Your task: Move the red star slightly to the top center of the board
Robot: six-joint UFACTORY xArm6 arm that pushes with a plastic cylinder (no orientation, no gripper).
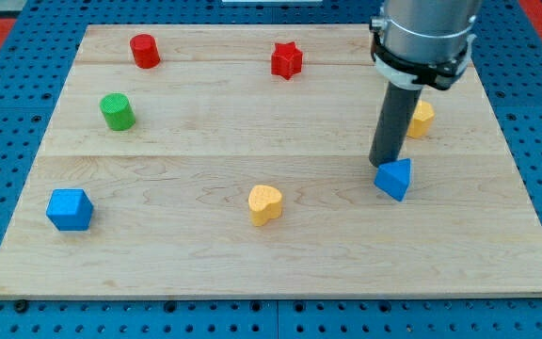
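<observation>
One red star (287,59) sat near the board's (205,245) top centre, well apart from my tip (381,166) beside the blue block (394,178). Having no jaws, I judged approach came next.

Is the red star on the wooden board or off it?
On it. The red star sits flat on the board near the view's top edge, with wood all around. My tip is far away.

board (205,141): pale wood, smooth, matt | red star (287,59): matt plastic | rod (390,132): dark, matt
</observation>
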